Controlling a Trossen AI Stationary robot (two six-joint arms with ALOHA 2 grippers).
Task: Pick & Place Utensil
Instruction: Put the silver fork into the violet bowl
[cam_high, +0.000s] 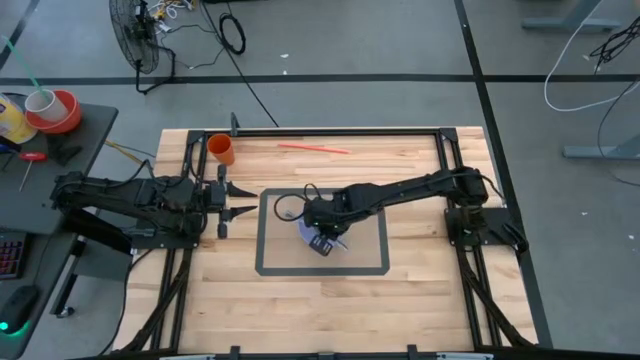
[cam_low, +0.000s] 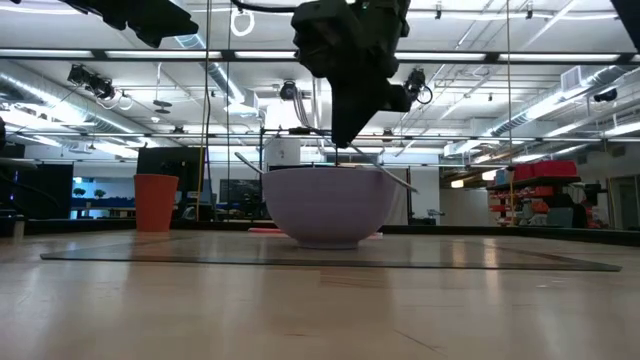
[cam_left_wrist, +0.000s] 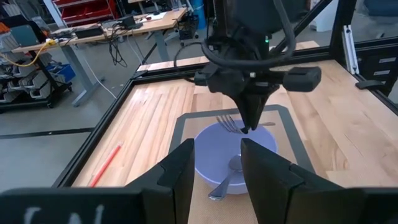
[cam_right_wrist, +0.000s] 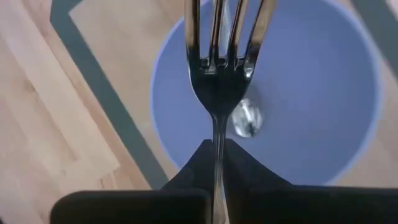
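A lavender bowl (cam_high: 312, 232) (cam_low: 325, 205) (cam_left_wrist: 217, 146) stands on a dark-framed mat (cam_high: 262, 240) in the table's middle. A spoon (cam_left_wrist: 227, 177) (cam_right_wrist: 247, 118) lies in it, its handle over the rim. My right gripper (cam_high: 322, 238) (cam_left_wrist: 249, 127) (cam_right_wrist: 216, 146) hangs over the bowl, shut on a metal fork (cam_left_wrist: 229, 123) (cam_right_wrist: 219, 68). My left gripper (cam_high: 248, 199) waits open by the mat's left edge, pointing toward the bowl. My right gripper pinches the fork's handle (cam_right_wrist: 216, 134) between its two fingers, just behind the head. The fingers (cam_left_wrist: 252, 109) come from above, pointing down. The fork is lifted clear above the bowl's opening, and its tines (cam_right_wrist: 224, 31) reach out past the fingertips.
An orange cup (cam_high: 221, 150) (cam_low: 155, 203) stands near the table's far left corner. A thin red stick (cam_high: 313, 149) (cam_left_wrist: 106, 165) lies near the far edge. Black frame rails border the wooden table (cam_high: 420, 290). Bare wood shows near and right of the mat.
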